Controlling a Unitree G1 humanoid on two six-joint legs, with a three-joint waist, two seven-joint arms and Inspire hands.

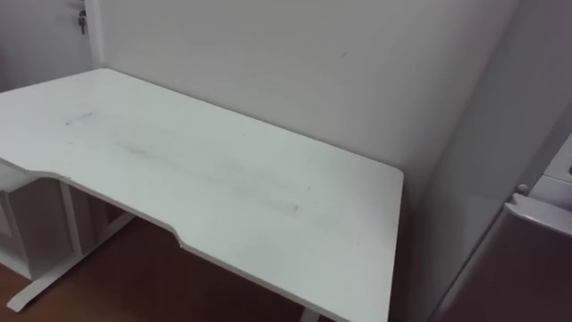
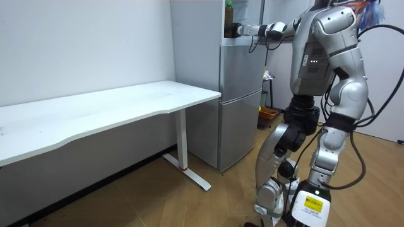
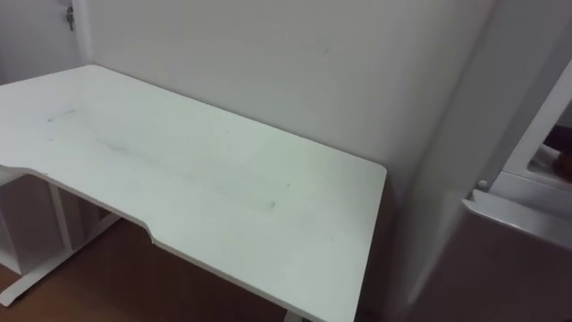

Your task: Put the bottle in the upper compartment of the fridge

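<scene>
In the room view I stand in front of the grey fridge [image 2: 240, 107], facing it, with my right arm stretched out level towards its upper part. My right hand [image 2: 242, 29] is open beside the dark bottle [image 2: 228, 17], which stands upright at the front of the upper compartment. My left hand [image 2: 334, 96] hangs close to my side, too small to read. In the eye views the fridge's pale side wall [image 1: 487, 134] and the top edge of its lower door [image 3: 514, 219] show at the right.
A long white table [image 1: 206, 170] on white legs stands along the wall to my left, its right end close to the fridge. A low white cabinet [image 1: 27, 233] sits under its left end. The floor is brown wood.
</scene>
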